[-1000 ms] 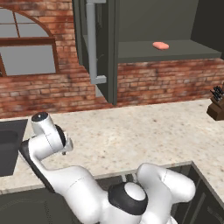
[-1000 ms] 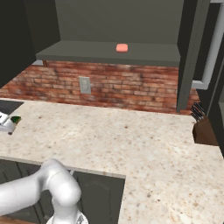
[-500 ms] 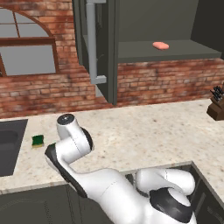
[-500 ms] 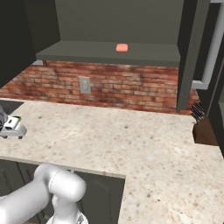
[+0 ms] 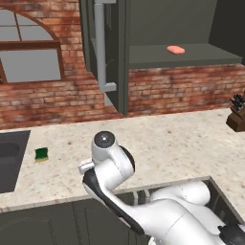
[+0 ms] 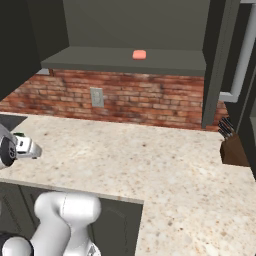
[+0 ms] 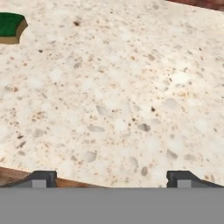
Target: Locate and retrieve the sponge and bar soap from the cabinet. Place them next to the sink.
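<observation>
Pink bar soap (image 5: 176, 49) lies on the open cabinet (image 5: 186, 57) shelf; the sponge (image 5: 41, 153) rests beside the sink (image 5: 12, 158). Gripper (image 7: 111, 178) empty, fingers spread. Raise the arm well above the counter (image 6: 150, 160), then approach the soap level.

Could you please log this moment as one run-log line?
sponge: on counter beside sink | soap: on cabinet shelf | gripper: open, empty, above counter
</observation>
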You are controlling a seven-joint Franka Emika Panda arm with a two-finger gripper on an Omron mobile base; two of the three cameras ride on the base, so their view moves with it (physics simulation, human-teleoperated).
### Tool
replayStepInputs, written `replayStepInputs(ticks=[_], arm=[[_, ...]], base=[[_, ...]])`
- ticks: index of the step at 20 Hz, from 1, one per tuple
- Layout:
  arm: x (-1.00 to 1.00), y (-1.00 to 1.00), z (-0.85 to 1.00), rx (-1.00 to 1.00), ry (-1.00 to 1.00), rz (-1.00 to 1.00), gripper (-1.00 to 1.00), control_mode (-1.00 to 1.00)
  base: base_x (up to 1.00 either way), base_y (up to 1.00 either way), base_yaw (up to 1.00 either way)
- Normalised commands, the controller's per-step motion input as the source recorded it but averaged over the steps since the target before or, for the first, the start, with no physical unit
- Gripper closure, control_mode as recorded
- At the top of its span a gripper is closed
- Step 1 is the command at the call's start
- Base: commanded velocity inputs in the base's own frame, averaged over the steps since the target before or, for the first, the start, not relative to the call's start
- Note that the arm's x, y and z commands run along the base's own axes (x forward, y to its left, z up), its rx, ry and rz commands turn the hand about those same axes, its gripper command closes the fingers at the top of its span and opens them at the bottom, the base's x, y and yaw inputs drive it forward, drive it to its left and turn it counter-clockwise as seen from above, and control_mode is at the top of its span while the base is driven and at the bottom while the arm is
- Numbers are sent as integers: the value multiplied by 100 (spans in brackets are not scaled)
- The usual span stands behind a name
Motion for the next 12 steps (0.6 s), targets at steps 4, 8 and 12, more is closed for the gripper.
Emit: replayStepInputs(ticks=[4, 8, 12], arm=[[-29, -84, 31, 8, -11, 1, -100, -100], [-4, -86, 23, 10, 0, -3, -100, -100], [0, -85, 17, 17, 0, -2, -100, -100]], base=[[0, 0, 0], [0, 0, 0], [0, 0, 0]])
